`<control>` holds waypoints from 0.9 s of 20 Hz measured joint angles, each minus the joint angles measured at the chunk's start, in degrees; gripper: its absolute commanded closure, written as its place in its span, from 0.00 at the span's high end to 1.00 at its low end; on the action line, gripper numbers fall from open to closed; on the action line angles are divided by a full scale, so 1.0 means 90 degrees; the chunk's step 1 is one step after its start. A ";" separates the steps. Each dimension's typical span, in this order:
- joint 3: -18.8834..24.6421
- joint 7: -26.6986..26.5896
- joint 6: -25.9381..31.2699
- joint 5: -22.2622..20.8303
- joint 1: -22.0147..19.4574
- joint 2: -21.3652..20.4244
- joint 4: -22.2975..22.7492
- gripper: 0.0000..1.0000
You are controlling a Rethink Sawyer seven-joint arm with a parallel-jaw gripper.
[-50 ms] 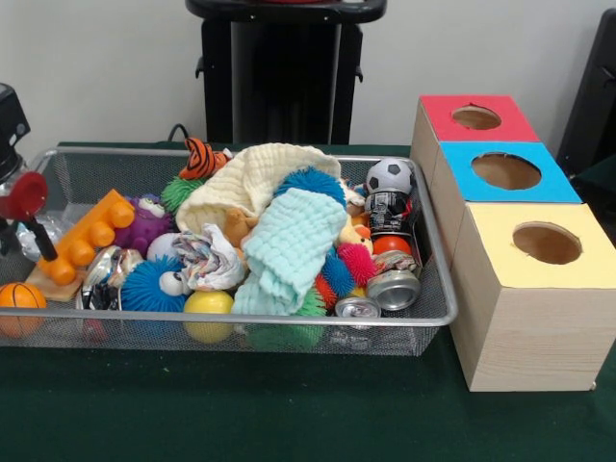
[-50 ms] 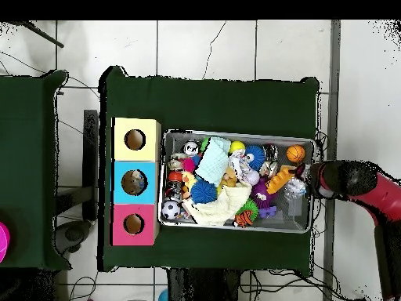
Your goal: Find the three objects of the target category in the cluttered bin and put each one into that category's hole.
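- Where a dark green cloth covers it, the table (image 1: 289, 414) carries everything else, and the gripper (image 2: 313, 184) hangs over one end of it.
- The red and black arm (image 2: 360, 182) reaches in from the side. It ends at the gripper, just above one short end of the bin. The gripper is open.
- The wire mesh bin (image 1: 289, 322) stretches away from the gripper and is packed with toys, cloths and cans. No object appears to be in the gripper.
- Three wooden boxes stand in a row touching one another, just past the bin's end farthest from the gripper. They are a yellow-topped box (image 1: 539, 289), a blue-topped box (image 1: 505, 173) and a red-topped box (image 1: 476, 117). Each has a round hole in its top.
- A cream cloth (image 1: 255, 178) and a mint knitted cloth (image 1: 289, 245) are heaped mid-bin, well apart from the gripper, draped over other items.
- An orange toy block (image 1: 87, 236) lies near the gripper, at its end of the bin.
- A blue spiky ball (image 1: 149, 284) sits a little beyond the block.
- A small basketball (image 1: 19, 296) rests in the bin's corner close beside the gripper.
- A soccer ball (image 1: 390, 175) sits at the far end from the gripper, beside a dark can (image 1: 388, 214).
- A silver can (image 1: 393, 287) lies on its side in the corner farthest from the gripper, nearest the boxes.
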 measured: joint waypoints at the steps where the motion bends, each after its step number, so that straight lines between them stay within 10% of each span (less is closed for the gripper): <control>1: 0.0006 -0.0076 0.0017 -0.0010 -0.0024 -0.0009 0.0035 1.00; 18: 0.0231 -0.2025 0.0835 -0.0548 -0.0312 0.0078 0.0213 1.00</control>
